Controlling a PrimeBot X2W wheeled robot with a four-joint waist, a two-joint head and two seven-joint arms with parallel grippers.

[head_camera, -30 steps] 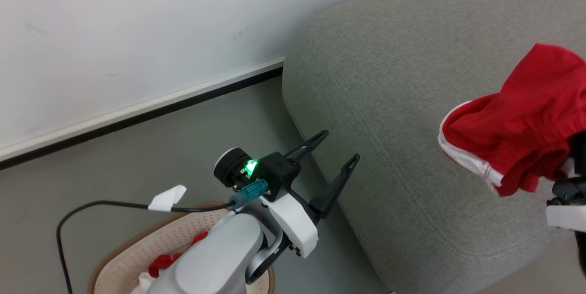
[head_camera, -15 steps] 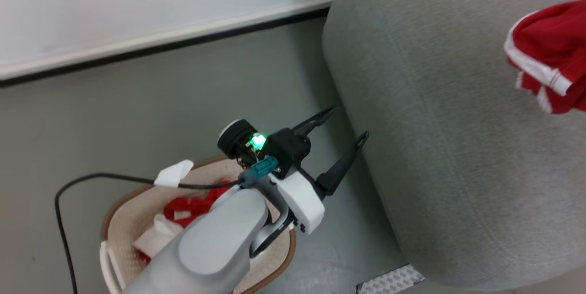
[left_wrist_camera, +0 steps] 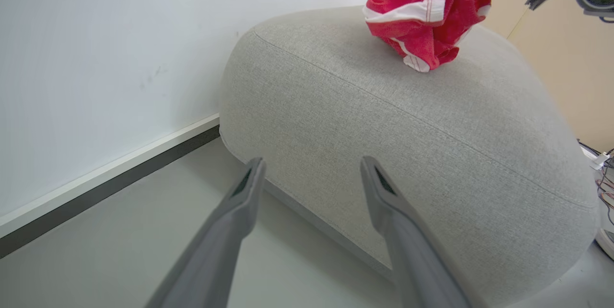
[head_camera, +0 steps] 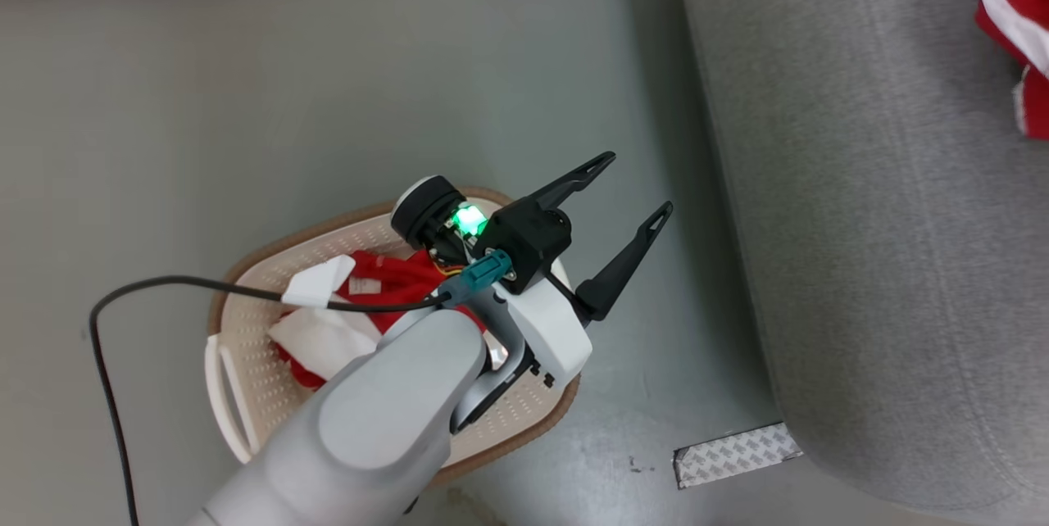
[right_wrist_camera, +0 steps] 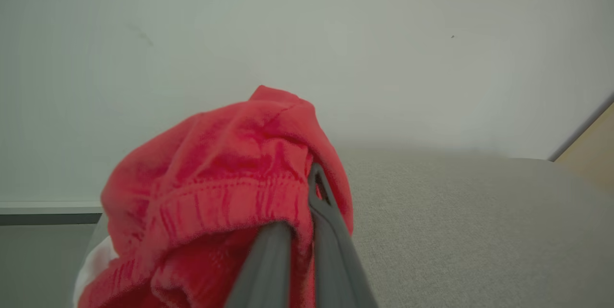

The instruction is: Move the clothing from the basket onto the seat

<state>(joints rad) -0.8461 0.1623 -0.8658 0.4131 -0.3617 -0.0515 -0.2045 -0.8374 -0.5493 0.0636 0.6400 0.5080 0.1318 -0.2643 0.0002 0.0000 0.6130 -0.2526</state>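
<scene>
My right end effector (right_wrist_camera: 307,202) is clamped shut on a red garment (right_wrist_camera: 225,173) with white trim — the cloth bunches around both fingers and hangs over the grey seat (left_wrist_camera: 407,121). My left end effector (head_camera: 638,182) is spread wide and empty, poised above the floor (head_camera: 328,83) between seat and basket (head_camera: 238,362). More red and white clothing (head_camera: 385,280) lies heaped inside the basket, which stands on the floor near the seat.
</scene>
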